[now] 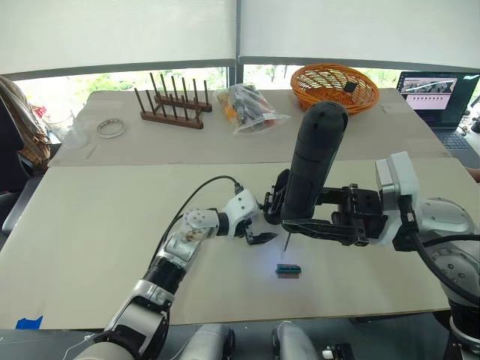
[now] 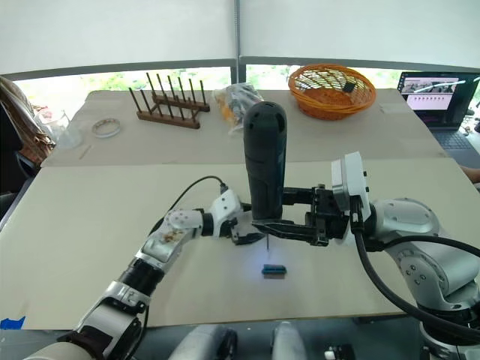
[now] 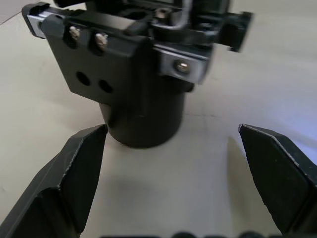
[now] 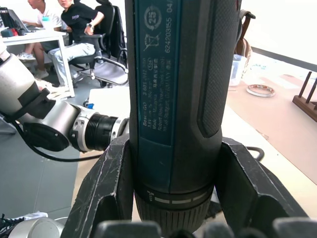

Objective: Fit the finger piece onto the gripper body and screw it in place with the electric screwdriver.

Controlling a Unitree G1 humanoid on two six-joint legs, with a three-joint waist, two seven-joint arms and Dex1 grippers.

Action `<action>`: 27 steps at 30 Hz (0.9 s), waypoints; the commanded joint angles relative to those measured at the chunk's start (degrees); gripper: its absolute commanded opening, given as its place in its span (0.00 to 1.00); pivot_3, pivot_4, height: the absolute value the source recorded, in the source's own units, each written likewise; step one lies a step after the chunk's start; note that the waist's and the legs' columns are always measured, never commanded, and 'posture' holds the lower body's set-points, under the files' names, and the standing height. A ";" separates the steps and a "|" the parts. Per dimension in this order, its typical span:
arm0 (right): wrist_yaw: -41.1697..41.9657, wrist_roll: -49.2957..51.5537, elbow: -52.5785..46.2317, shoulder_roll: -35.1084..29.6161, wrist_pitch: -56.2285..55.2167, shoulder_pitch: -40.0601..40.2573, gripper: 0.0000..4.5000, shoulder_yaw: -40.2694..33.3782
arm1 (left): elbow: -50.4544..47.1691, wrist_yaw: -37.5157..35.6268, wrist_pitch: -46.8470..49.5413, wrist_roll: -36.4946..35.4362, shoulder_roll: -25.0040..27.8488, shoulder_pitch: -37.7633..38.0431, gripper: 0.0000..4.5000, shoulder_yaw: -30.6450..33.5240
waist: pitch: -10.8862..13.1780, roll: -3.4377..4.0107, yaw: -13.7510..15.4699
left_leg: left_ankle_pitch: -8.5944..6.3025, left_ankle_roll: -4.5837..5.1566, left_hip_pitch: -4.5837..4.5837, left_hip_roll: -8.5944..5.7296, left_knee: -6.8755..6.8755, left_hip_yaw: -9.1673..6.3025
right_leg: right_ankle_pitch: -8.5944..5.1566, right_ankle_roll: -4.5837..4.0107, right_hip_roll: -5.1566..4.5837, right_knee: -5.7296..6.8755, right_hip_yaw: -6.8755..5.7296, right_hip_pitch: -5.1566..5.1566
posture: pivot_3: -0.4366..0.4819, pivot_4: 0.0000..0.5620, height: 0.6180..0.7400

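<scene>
Holding the thick black cylindrical electric screwdriver (image 2: 265,161) upright, R gripper (image 2: 289,227) is clamped on its lower barrel, bit hanging above the table. L gripper (image 3: 173,163), jaws wide, faces the black round-based gripper body (image 3: 143,94). Step: screw-driving approach. Next: align bit w/ screw.

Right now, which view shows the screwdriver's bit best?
The left eye view: the screwdriver stands upright in the right gripper, its bit showing below. The right wrist view shows the handle but not the bit.
</scene>
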 commanded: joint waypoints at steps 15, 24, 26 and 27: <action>0.69 0.13 -1.46 0.26 -1.30 -0.44 0.42 -1.91 | 15.31 -14.93 -16.53 -3.74 -3.07 -9.26 0.51 1.57 | 0.00 -0.01 -0.02 | 0.00 -0.01 -0.04 0.00 -0.01 0.02 | 0.00 0.00 -0.10 -0.02 -0.05 -0.05 | 0.48 0.27 1.00; 1.17 0.93 -2.53 -0.50 -0.46 0.57 0.42 -2.08 | 37.07 -18.48 -28.91 2.00 -4.98 -19.62 0.51 1.08 | 0.03 -0.05 -0.10 | 0.00 0.00 -0.17 -0.02 0.04 0.03 | 0.01 0.01 -0.09 -0.04 -0.18 -0.12 | 0.48 0.27 1.00; 0.88 1.15 -2.78 -0.48 -0.34 0.70 0.42 -2.15 | 39.03 -17.42 -29.25 2.95 -4.99 -20.01 0.51 1.50 | 0.03 -0.06 -0.04 | 0.00 0.00 -0.17 -0.01 0.04 0.02 | 0.01 0.01 -0.08 -0.02 -0.18 -0.12 | 0.48 0.27 1.00; 0.69 1.27 -2.82 -0.43 -0.29 0.75 0.42 -2.19 | 39.31 -16.86 -29.18 3.00 -4.87 -19.93 0.62 1.93 | 0.03 -0.06 0.06 | 0.00 0.01 -0.16 -0.01 0.05 0.02 | 0.01 0.01 -0.10 0.00 -0.18 -0.10 | 0.48 0.27 1.00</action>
